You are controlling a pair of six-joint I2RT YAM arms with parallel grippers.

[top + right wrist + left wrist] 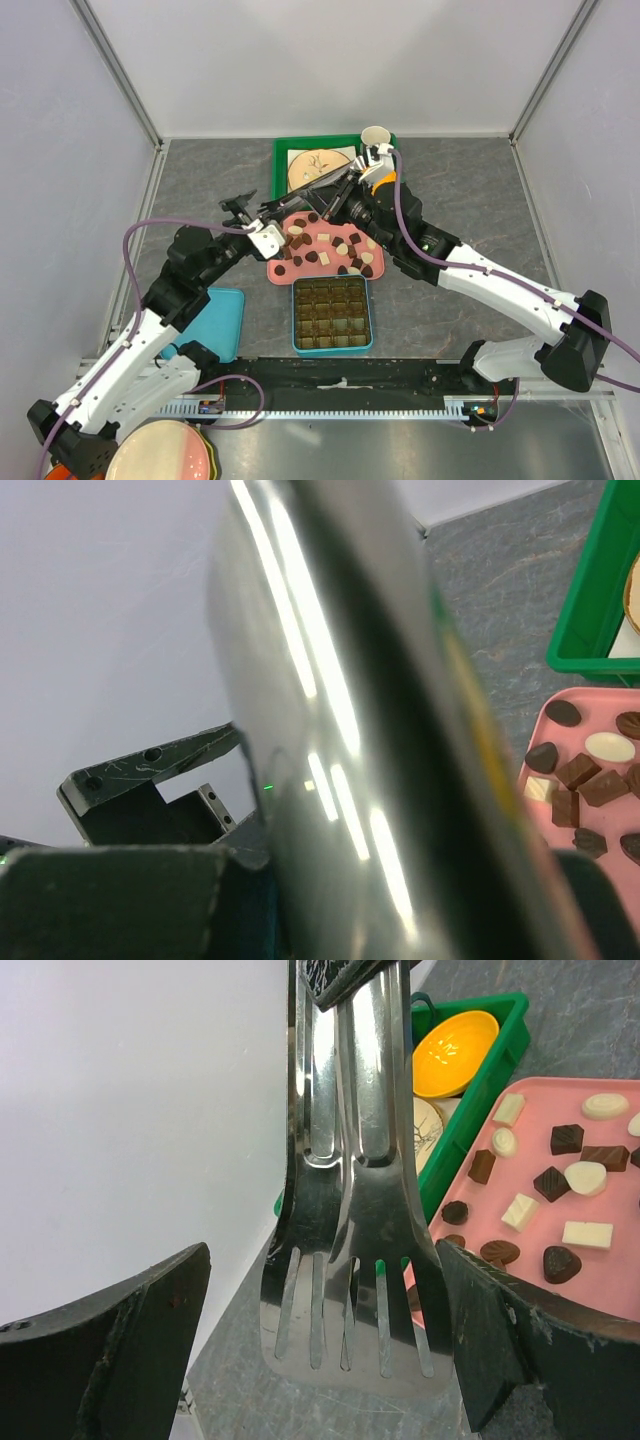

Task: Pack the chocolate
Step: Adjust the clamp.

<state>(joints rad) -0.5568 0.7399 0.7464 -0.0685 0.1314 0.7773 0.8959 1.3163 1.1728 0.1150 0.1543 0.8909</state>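
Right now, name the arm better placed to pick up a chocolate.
Right, probably: the right gripper is shut on the tongs by the pink tray; the left gripper is open, gripping nothing.

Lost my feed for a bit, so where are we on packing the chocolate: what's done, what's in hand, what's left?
Done: nothing packed that I can see; the teal box compartments look empty. In hand: the right gripper is shut on the metal tongs, whose tips sit between the open left gripper fingers, ungripped. Left: all the chocolates lie on the pink tray.
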